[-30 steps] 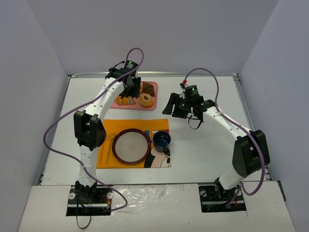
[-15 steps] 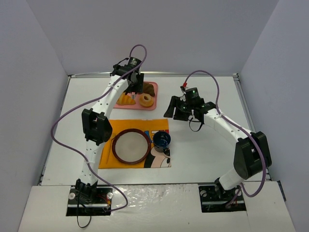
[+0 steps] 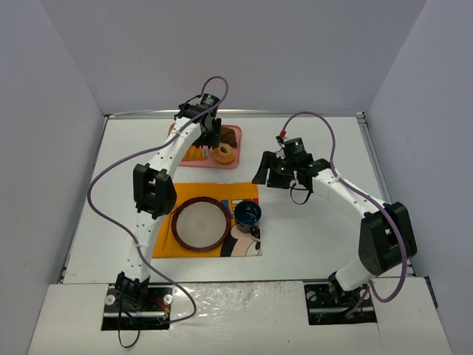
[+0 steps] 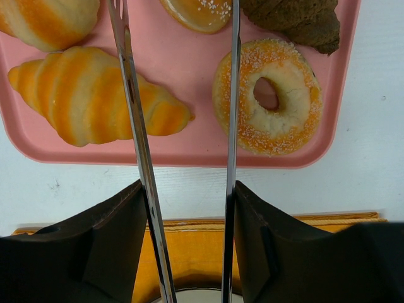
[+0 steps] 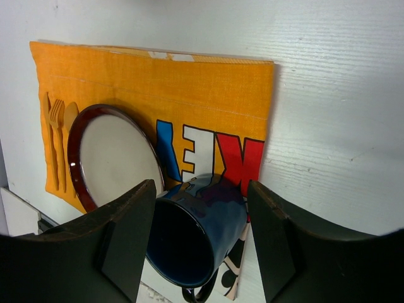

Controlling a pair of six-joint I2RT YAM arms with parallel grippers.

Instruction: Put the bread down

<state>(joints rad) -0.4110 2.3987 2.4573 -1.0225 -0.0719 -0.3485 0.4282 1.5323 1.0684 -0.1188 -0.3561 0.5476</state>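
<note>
Near edge, left of centre: an orange placemat (image 3: 164, 198) carries a red-rimmed plate (image 3: 174, 222), with a dark blue mug (image 3: 247, 213) at its right side. Beyond the mug, the right gripper (image 5: 201, 189) hangs above the table (image 3: 325, 229), jaws apart and empty. A strip of table separates the placemat from the pink tray (image 4: 189, 142) at the far edge.

The left gripper (image 3: 213, 145) hangs over the tray, fingers (image 4: 136, 126) parted, clasping nothing. The bread (image 4: 196, 12) lies between them in the tray's far half, nearer the right finger. Beside the fingers lie a croissant (image 4: 95, 95) on the left and a doughnut (image 4: 268, 95) on the right.
</note>
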